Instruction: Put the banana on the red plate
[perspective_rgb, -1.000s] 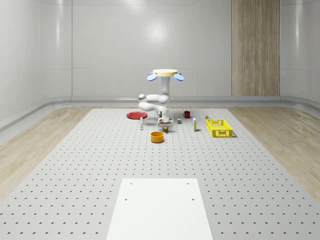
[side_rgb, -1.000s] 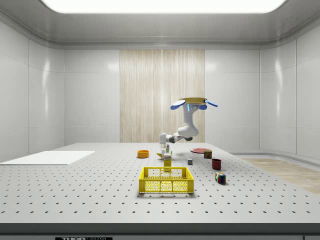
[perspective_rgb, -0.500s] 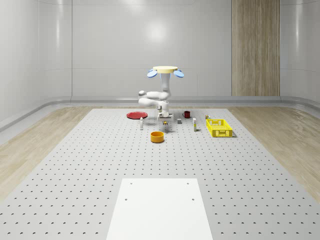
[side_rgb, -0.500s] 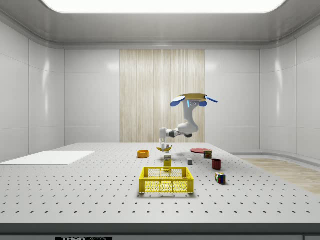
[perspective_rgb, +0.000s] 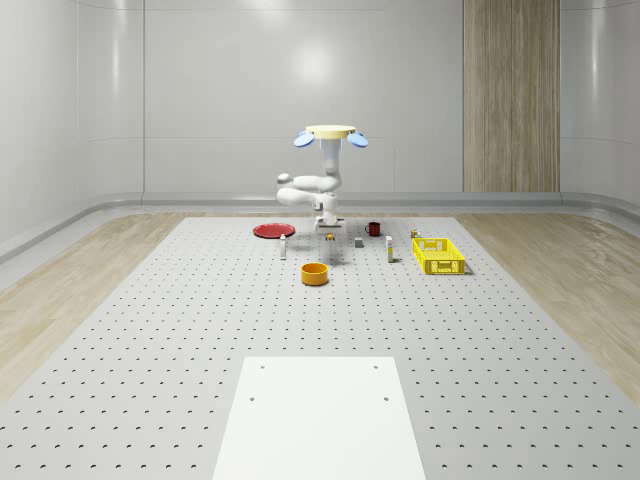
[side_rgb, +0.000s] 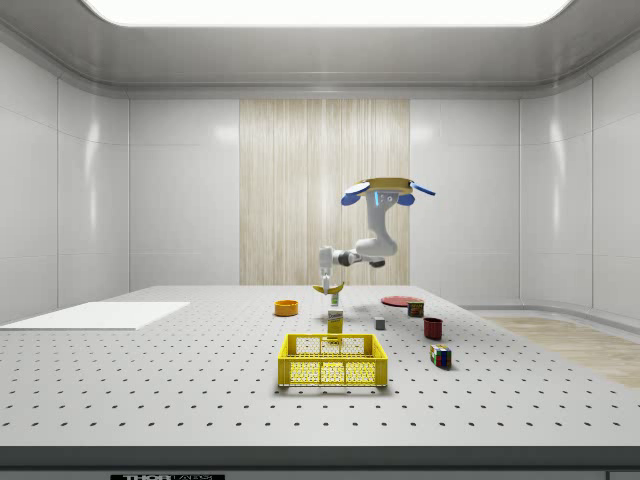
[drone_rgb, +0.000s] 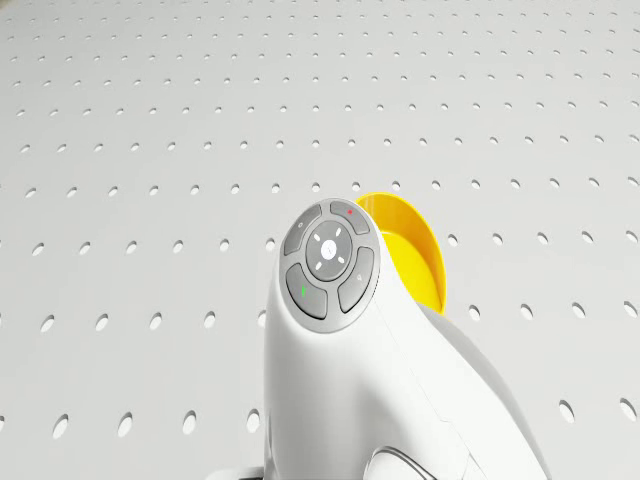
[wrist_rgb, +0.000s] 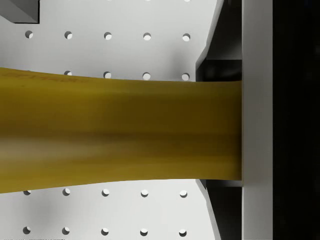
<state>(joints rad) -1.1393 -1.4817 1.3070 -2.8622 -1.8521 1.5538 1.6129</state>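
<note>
The banana (side_rgb: 328, 288) hangs in the air above the perforated table, held by my gripper (side_rgb: 326, 278), which is shut on it. In the wrist view the banana (wrist_rgb: 120, 132) runs straight across, pressed against one finger (wrist_rgb: 256, 130). The drone (perspective_rgb: 330, 133) hovers over the middle of the cluster of objects, its arm bent down to the gripper (perspective_rgb: 329, 230). The red plate (perspective_rgb: 272, 230) lies flat on the table to the whole-scene view's left of the gripper, apart from it; the side view puts the red plate (side_rgb: 402, 300) to the right of the banana.
An orange bowl (perspective_rgb: 316, 273) stands nearer the camera than the gripper, and the drone view has the bowl (drone_rgb: 420, 250) behind the arm. A yellow crate (perspective_rgb: 438, 255), a red mug (perspective_rgb: 374, 228), a small box (side_rgb: 335, 320), a grey cube (side_rgb: 380, 323) and a colour cube (side_rgb: 440, 355) stand around.
The drone has risen and the arm has lifted, taking the banana from just above the table to well clear of it. The things on the table have not moved.
</note>
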